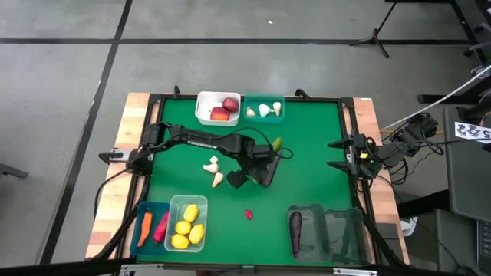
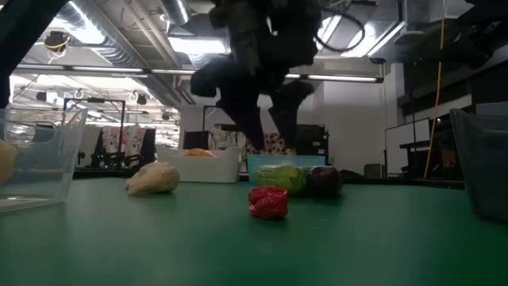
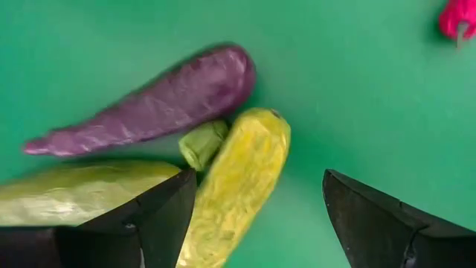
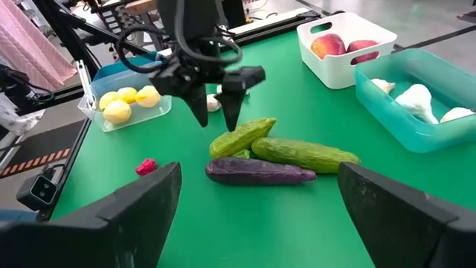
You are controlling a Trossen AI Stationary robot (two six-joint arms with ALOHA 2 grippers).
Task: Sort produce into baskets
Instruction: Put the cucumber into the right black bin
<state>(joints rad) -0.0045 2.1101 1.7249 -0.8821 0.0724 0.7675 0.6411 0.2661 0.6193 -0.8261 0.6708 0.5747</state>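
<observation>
Over the green table (image 1: 307,130), high view: left gripper (image 1: 249,178) at centre, right arm parked at the right edge; apples in the white bin (image 1: 201,110), garlic in the teal bin (image 1: 278,113), lemons in the pale green bin (image 1: 201,204). Low view: red chilli (image 2: 268,201) loose in front. Left wrist view: fingers (image 3: 160,216) spread above two cucumbers (image 3: 236,179) touching an eggplant (image 3: 160,100). Right wrist view: right gripper (image 4: 256,197) spread wide, empty.

Dark arms (image 1: 203,142) – white lettering, looped black cables.
</observation>
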